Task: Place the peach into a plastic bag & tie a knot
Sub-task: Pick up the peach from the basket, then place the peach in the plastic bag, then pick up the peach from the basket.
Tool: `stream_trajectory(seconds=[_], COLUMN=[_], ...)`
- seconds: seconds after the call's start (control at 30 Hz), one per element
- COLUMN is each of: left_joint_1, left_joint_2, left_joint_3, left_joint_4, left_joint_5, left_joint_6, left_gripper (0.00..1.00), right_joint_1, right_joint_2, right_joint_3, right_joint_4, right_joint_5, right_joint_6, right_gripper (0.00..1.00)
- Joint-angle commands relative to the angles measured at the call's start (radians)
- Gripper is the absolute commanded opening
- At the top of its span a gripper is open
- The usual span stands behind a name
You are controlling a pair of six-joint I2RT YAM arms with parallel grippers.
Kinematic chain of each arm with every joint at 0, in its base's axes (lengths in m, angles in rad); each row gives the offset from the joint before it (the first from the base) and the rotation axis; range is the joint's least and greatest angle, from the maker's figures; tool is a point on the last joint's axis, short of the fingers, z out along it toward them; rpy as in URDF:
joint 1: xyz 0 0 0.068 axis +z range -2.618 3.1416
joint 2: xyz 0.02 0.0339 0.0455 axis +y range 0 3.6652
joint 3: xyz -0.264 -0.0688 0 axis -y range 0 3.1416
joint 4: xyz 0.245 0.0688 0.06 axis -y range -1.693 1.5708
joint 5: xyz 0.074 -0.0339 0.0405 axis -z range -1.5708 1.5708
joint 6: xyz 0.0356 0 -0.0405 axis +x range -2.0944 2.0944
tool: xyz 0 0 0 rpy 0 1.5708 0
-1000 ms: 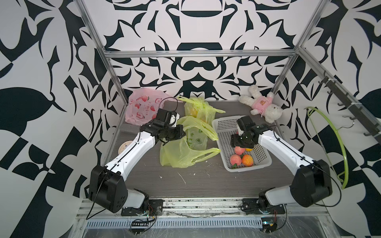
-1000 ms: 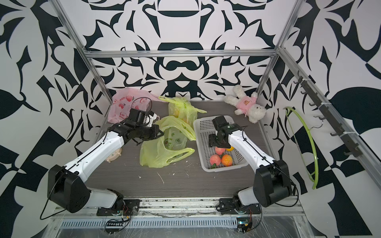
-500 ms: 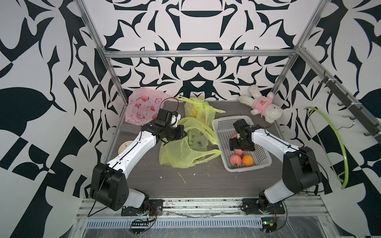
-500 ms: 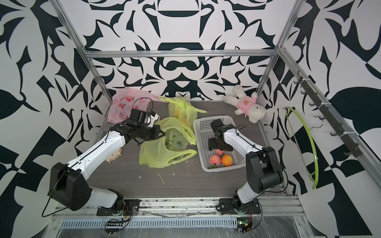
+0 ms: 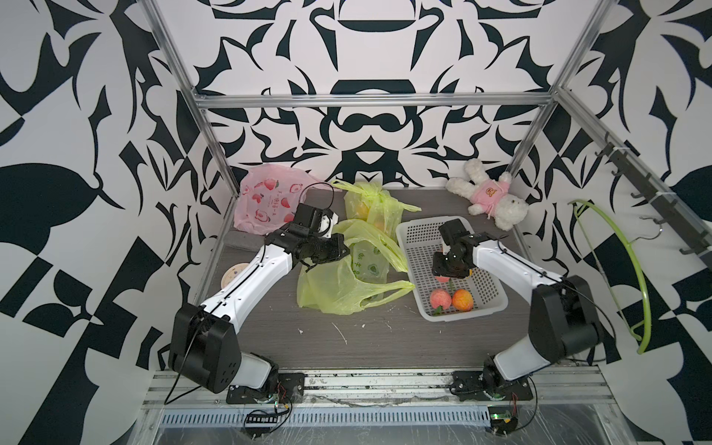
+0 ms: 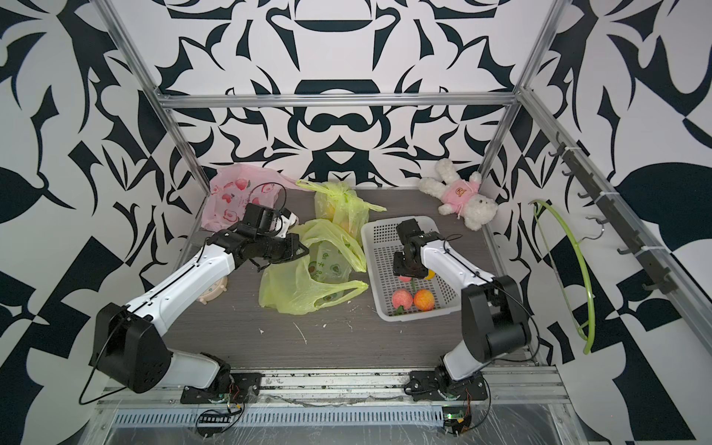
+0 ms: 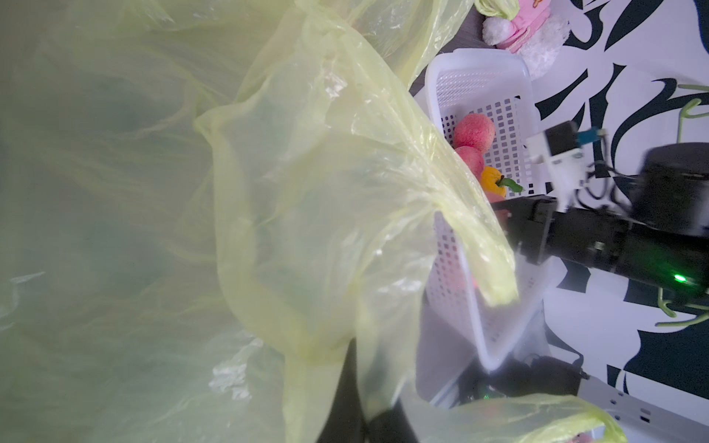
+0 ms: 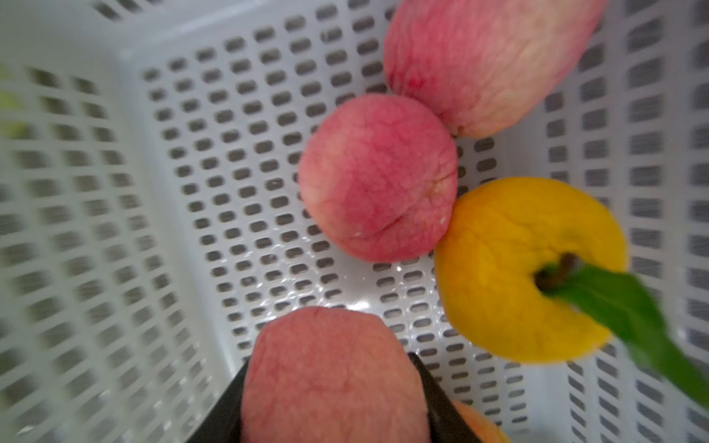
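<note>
My right gripper [image 8: 330,360] reaches down into the white basket [image 5: 420,231] and is shut on a pink peach [image 8: 333,376], with a dark finger against each side of it. In both top views that peach [image 5: 442,278] [image 6: 404,278] peeks out under the gripper [image 5: 449,271]. The open yellow-green plastic bag [image 5: 339,285] [image 6: 300,285] lies left of the basket. My left gripper [image 5: 345,250] [image 7: 364,406] is shut on its upper edge, holding the film [image 7: 307,191] lifted.
More fruit lies in the basket: two pink peaches [image 8: 378,178] [image 8: 487,57] and a yellow one [image 8: 529,268]. At the back are a knotted yellow bag of fruit [image 5: 370,204], a pink bag [image 5: 269,196] and a plush toy [image 5: 489,196]. A small round beige object sits by the left arm.
My right gripper has gone lower into the basket and its jaws have closed in on a peach. The left arm and the bag have stayed still.
</note>
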Motion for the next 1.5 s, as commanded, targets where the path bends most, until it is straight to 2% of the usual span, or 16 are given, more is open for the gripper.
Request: stream_trajectory(seconds=[0.0,0.1,0.23,0.4,0.5,0.63,0.7,0.8,0.87,0.9,1.03,1.1,1.2,1.3,1.37,1.47], left_joint_1=[0.003,0.002,0.002,0.002,0.001,0.002,0.002,0.002,0.002,0.002,0.001,0.002,0.002,0.002,0.002,0.001], left_joint_2=[0.017,0.02,0.02,0.017,0.012,0.009,0.007,0.004,0.002,0.004,0.017,0.023,0.034,0.038,0.04,0.046], left_joint_3=[-0.008,-0.009,-0.009,-0.012,-0.012,-0.012,-0.016,-0.025,-0.036,-0.041,-0.047,-0.05,-0.047,-0.044,-0.045,-0.039], left_joint_4=[0.016,0.016,0.02,0.029,0.039,0.045,0.053,0.067,0.082,0.09,0.103,0.112,0.114,0.117,0.122,0.122], left_joint_5=[0.021,0.021,0.02,0.024,0.034,0.043,0.058,0.061,0.066,0.069,0.071,0.072,0.072,0.072,0.075,0.078], left_joint_6=[-0.006,-0.007,-0.013,-0.024,-0.032,-0.04,-0.046,-0.054,-0.061,-0.064,-0.066,-0.065,-0.063,-0.061,-0.061,-0.058], left_gripper=[0.0,0.0,0.0,0.0,0.0,0.0,0.0,0.0,0.0,0.0,0.0,0.0,0.0,0.0,0.0,0.0], right_joint_1=[0.072,0.191,0.333,0.411,0.447,0.455,0.455,0.455,0.455,0.455,0.437,0.403,0.298,0.176,0.123,0.094], right_joint_2=[-0.118,-0.152,-0.123,-0.04,0.026,0.106,0.147,0.193,0.195,0.187,0.121,0.041,-0.12,-0.285,-0.351,-0.373], right_joint_3=[0.109,0.191,0.291,0.34,0.358,0.375,0.393,0.424,0.429,0.432,0.428,0.387,0.284,0.186,0.139,0.052], right_joint_4=[-0.018,-0.015,-0.016,0.009,0.004,0.017,0.04,0.088,0.117,0.127,0.069,0.034,-0.012,-0.105,-0.18,-0.237], right_joint_5=[-0.092,-0.143,-0.168,-0.249,-0.255,-0.268,-0.278,-0.339,-0.366,-0.372,-0.322,-0.275,-0.263,-0.234,-0.201,-0.169], right_joint_6=[0.014,0.019,0.033,0.057,0.052,0.063,0.084,0.107,0.116,0.121,0.102,0.1,0.115,0.106,0.09,0.083], right_gripper=[0.38,0.37,0.33,0.32,0.32,0.37,0.5,0.77,0.87,0.99,1.0,0.97,0.89,0.87,0.86,0.85])
